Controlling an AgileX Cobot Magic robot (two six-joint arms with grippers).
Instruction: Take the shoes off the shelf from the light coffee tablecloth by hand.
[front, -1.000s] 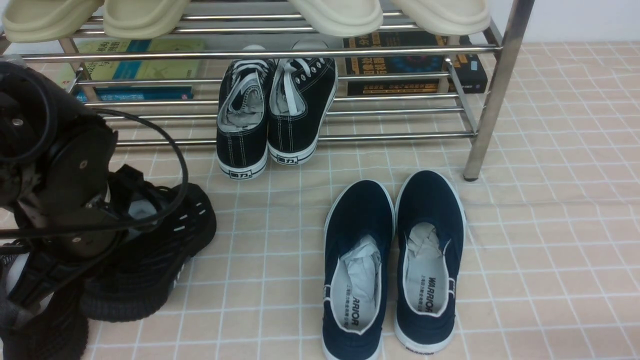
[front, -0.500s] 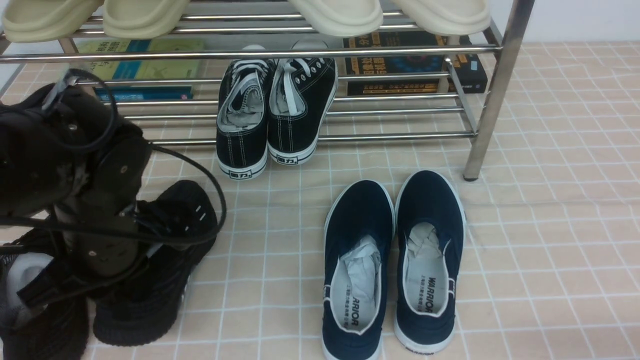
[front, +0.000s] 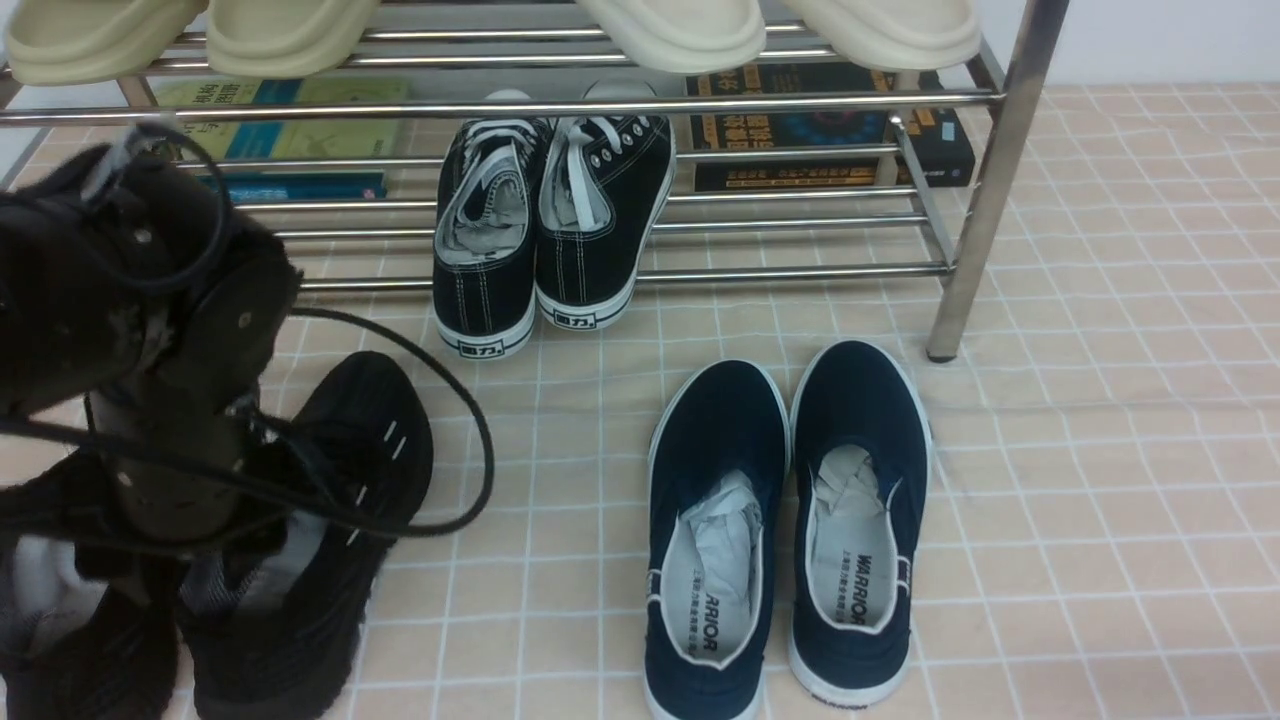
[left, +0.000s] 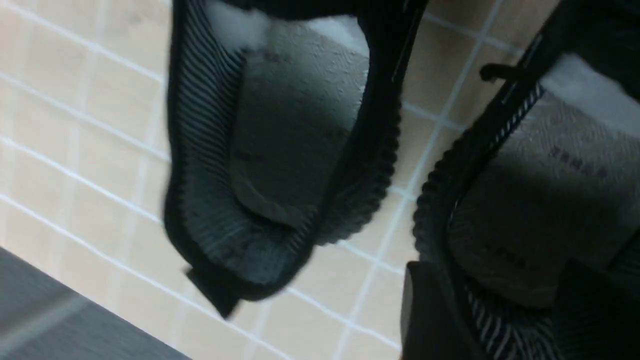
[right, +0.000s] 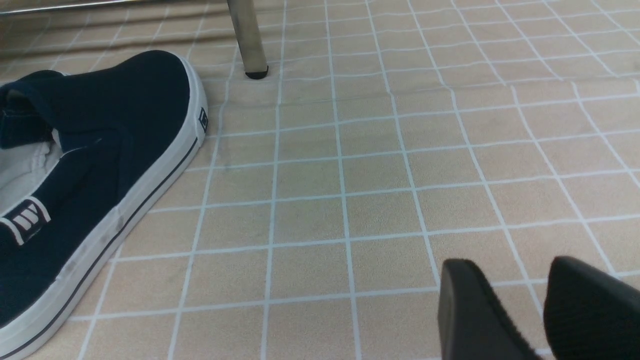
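Note:
The black knit shoes sit at the near left on the tablecloth (front: 1100, 450), in front of the shelf (front: 760, 272). One shoe (front: 370, 440) shows its toe with white dashes. The other (front: 60, 640) is mostly hidden under my left arm. My left gripper (front: 170, 545) is closing on the collar of one shoe (left: 540, 165), one finger inside it and one outside. The second shoe (left: 280, 150) lies apart beside it. My right gripper (right: 522, 280) hovers low over bare cloth, jaws a little apart and empty.
Black canvas lace-ups (front: 550, 230) lean on the shelf's lower bars. Navy WARRIOR slip-ons (front: 790, 520) lie on the cloth in the middle. Cream slippers (front: 680, 30) sit on the top tier and books (front: 830, 130) behind the shelf. A shelf leg (front: 975, 200) stands at the right.
My left arm has turned and swung the black shoe's heel toward the near edge. Its cable loop has swung out to the right. Nothing else moved.

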